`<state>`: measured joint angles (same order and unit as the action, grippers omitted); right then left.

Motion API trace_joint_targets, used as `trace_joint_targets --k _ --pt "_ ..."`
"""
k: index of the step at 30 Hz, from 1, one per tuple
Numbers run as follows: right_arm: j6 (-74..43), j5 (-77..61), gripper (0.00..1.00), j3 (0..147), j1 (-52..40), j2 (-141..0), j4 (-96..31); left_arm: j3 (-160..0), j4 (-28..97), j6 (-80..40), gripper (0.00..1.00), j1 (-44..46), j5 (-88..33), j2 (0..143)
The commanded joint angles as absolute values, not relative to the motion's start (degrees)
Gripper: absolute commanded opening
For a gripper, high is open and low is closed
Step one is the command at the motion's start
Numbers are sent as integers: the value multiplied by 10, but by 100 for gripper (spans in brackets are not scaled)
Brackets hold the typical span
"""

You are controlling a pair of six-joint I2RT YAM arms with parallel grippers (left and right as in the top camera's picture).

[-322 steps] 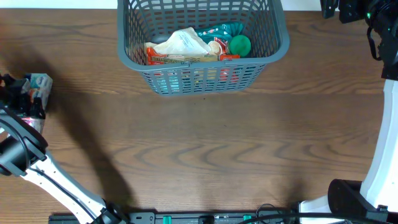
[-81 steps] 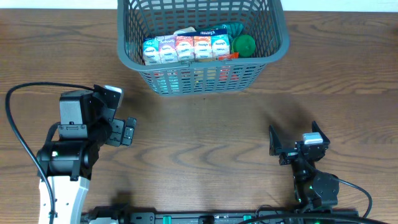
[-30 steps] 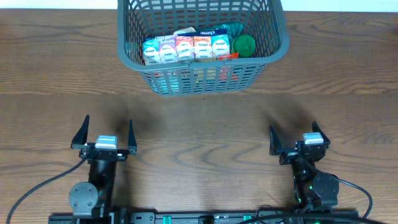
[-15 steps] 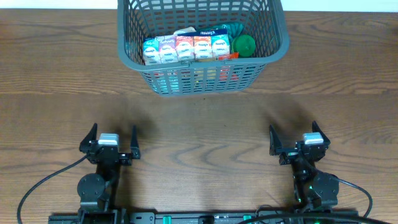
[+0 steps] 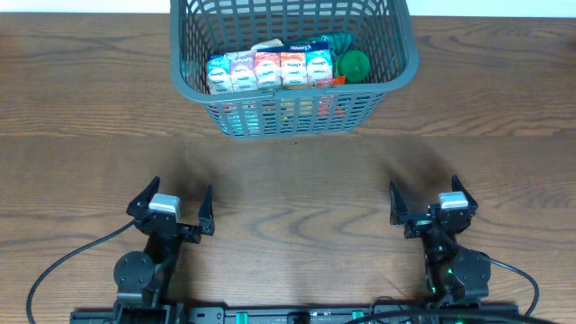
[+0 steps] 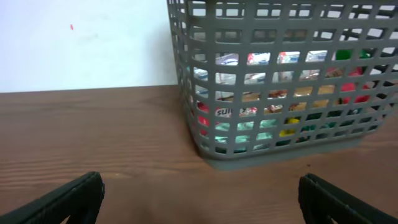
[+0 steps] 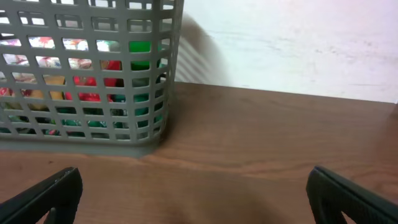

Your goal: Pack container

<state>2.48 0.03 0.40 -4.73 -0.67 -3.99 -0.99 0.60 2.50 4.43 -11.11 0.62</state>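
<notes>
The grey slotted container stands at the back middle of the table. It holds a row of small colourful cartons, a green ball and other packets. It also shows in the left wrist view and the right wrist view. My left gripper rests near the front left, open and empty. My right gripper rests near the front right, open and empty. Both point toward the container, well short of it.
The wooden table stretches bare between the grippers and the container. A white wall stands behind the table. Black cables trail at the front edge by the arm bases.
My left arm has put the row of cartons in the container, drawn back to the front left and risen, turning a quarter turn. The right arm has come down from the back right to the front right.
</notes>
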Motion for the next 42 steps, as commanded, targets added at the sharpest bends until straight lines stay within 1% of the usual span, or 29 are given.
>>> trace_joint_targets --k 1,42 --pt "18 6 99 3 -57 -3 -43 -3 29 14 98 49 -134 1" --pt "18 6 99 3 -57 -3 -43 -3 28 18 98 56 -139 2"
